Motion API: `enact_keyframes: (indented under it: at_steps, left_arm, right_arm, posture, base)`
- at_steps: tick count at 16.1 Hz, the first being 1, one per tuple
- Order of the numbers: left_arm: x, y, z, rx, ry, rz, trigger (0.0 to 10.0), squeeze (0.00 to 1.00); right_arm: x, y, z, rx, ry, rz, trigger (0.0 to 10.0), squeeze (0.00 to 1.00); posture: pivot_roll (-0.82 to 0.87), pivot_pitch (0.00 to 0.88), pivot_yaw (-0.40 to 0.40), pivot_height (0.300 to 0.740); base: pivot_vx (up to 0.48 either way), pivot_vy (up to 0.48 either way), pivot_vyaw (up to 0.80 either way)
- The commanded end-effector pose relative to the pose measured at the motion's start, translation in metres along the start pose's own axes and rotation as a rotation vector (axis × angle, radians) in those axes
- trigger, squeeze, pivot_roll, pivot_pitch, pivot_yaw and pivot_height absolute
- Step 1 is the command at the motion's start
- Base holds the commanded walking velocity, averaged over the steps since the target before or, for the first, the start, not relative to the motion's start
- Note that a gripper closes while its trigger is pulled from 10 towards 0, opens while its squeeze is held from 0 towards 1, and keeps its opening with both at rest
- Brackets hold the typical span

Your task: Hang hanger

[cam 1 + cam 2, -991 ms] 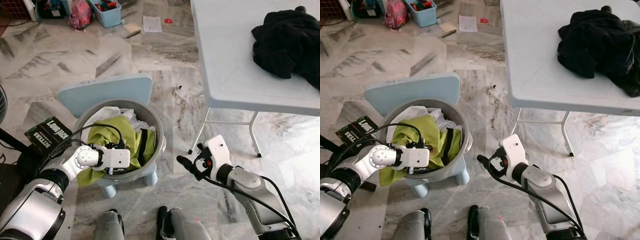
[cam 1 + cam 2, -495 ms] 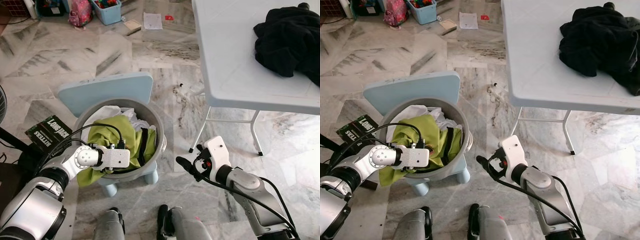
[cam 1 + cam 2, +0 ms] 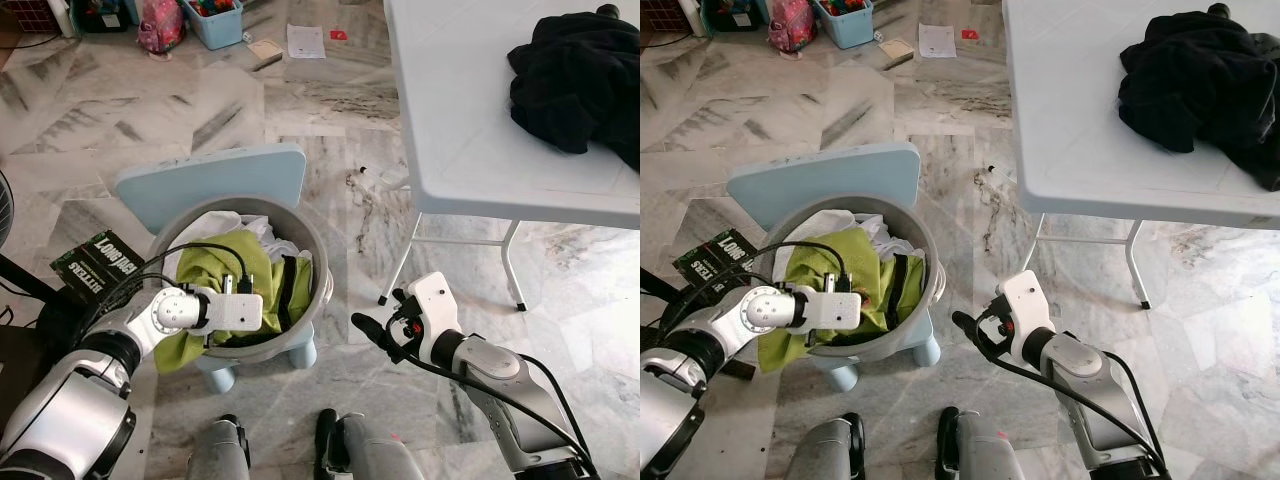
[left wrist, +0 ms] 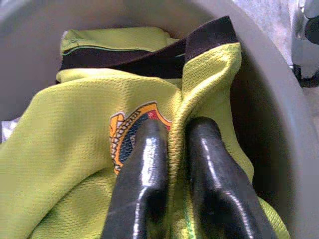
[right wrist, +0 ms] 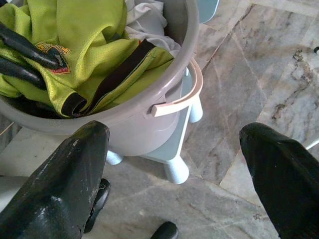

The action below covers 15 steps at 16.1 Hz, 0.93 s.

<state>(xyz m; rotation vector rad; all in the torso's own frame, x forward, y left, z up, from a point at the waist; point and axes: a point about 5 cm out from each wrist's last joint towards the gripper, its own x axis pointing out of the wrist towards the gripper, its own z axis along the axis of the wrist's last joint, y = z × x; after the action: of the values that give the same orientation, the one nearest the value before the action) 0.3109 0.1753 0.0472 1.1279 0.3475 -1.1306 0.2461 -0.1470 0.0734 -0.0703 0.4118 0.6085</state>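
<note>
A grey bucket (image 3: 316, 255) stands on a light blue stool (image 3: 210, 180) and holds a lime green shirt (image 3: 255, 265) with black trim and a badge, over a white garment (image 3: 215, 228). My left gripper (image 4: 175, 127) reaches into the bucket from its near left side. It is shut on a raised fold of the green shirt (image 4: 99, 104), just beside the badge. Its black fingers (image 5: 30, 50) also appear in the right wrist view. My right gripper (image 3: 375, 335) hovers well above the floor to the right of the bucket, open and holding nothing.
A white folding table (image 3: 470, 130) with a black garment (image 3: 580, 80) stands at the right; its legs (image 3: 400, 265) come down close to my right gripper. A dark book (image 3: 100, 258) lies left of the stool. Boxes and papers (image 3: 215, 25) sit far back on the marble floor.
My left gripper has shifted slightly in the bucket with the green fold pinched in it. The right arm has stayed put.
</note>
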Motion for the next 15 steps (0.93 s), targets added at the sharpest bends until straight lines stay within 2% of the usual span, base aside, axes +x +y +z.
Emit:
enact_keyframes:
  at_steps: [1, 2, 3, 5, 8, 10, 12, 14, 15]
  left_arm:
    - [0.000, -0.001, -0.002, -0.019, 0.003, 0.007, 0.0, 0.00]
    - [0.000, -0.001, -0.002, -0.024, 0.004, 0.011, 0.0, 0.00]
    - [-0.001, 0.003, -0.001, -0.077, -0.021, 0.054, 0.0, 0.00]
    - [-0.003, 0.009, -0.001, -0.133, -0.042, 0.124, 0.0, 0.00]
    - [-0.013, 0.026, -0.004, -0.328, -0.126, 0.356, 0.0, 0.00]
    - [-0.019, 0.026, -0.009, -0.548, -0.212, 0.525, 0.0, 0.00]
    - [-0.024, 0.022, -0.008, -0.704, -0.313, 0.668, 0.0, 0.00]
    - [-0.031, 0.021, -0.003, -0.743, -0.379, 0.775, 0.0, 0.00]
    - [-0.039, 0.017, 0.000, -0.772, -0.407, 0.878, 0.0, 0.00]
  right_arm:
    - [0.000, -0.001, -0.002, 0.007, 0.009, -0.007, 10.0, 0.00]
    - [0.000, -0.001, -0.002, 0.007, 0.009, -0.007, 10.0, 0.00]
    - [0.002, -0.001, -0.003, 0.013, 0.008, -0.010, 10.0, 0.00]
    - [0.005, -0.002, -0.004, 0.021, 0.006, -0.017, 10.0, 0.00]
    - [0.012, -0.003, -0.005, 0.020, -0.002, -0.026, 10.0, 0.00]
    - [0.017, -0.005, -0.005, 0.037, -0.022, -0.050, 10.0, 0.00]
    - [0.023, -0.007, -0.005, 0.064, -0.044, -0.086, 10.0, 0.00]
    - [0.029, -0.010, -0.005, 0.097, -0.059, -0.117, 10.0, 0.00]
    - [0.033, -0.013, -0.003, 0.117, -0.080, -0.148, 10.0, 0.00]
  posture:
    - [-0.11, 0.206, -0.074, 0.740]
    - [-0.11, 0.205, -0.073, 0.740]
    - [-0.10, 0.197, -0.068, 0.740]
    - [-0.09, 0.176, -0.062, 0.740]
    - [-0.07, 0.141, -0.056, 0.740]
    - [-0.05, 0.098, -0.055, 0.740]
    - [-0.03, 0.060, -0.061, 0.740]
    - [-0.02, 0.044, -0.061, 0.740]
    - [-0.01, 0.020, -0.057, 0.740]
  base:
    - [0.000, 0.000, 0.00]
    - [0.000, 0.000, 0.00]
    - [0.000, 0.000, 0.00]
    - [0.000, 0.000, 0.00]
    - [0.000, 0.000, 0.00]
    - [0.000, 0.000, 0.00]
    - [0.000, 0.000, 0.00]
    - [0.000, 0.000, 0.00]
    - [0.000, 0.000, 0.00]
